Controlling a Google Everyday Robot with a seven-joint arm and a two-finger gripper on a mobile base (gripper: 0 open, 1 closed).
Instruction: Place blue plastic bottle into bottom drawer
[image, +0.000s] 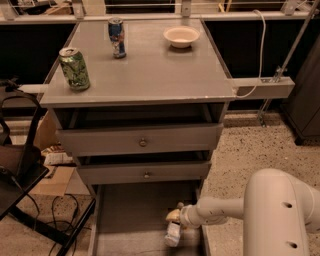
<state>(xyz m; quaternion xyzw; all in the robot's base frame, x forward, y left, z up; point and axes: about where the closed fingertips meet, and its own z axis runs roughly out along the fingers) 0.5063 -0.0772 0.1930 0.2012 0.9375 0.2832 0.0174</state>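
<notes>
Jaws on the gripper (176, 216), low at the right of the open bottom drawer (131, 225), meet the top of the blue plastic bottle (173, 235), whether clamped I cannot tell; it looks light, thin-walled and slick, probably best held gently mid-body.

On the cabinet top (150, 80) you have three things: the front can (74, 68) by the left edge, the rear can (117, 37) behind it and a little to the right, and the bowl (181, 36) at the back right. Under the top sit the upper knobbed drawer (100, 141) and, below it, the lower knobbed drawer (115, 174). The bottom drawer (125, 220) is pulled out furthest toward you. The plastic bottle (173, 235) is in its right part, near the right rail. The gripper (174, 216) is over that drawer at the bottle's rear end, with the arm (220, 210) reaching in from the right.
</notes>
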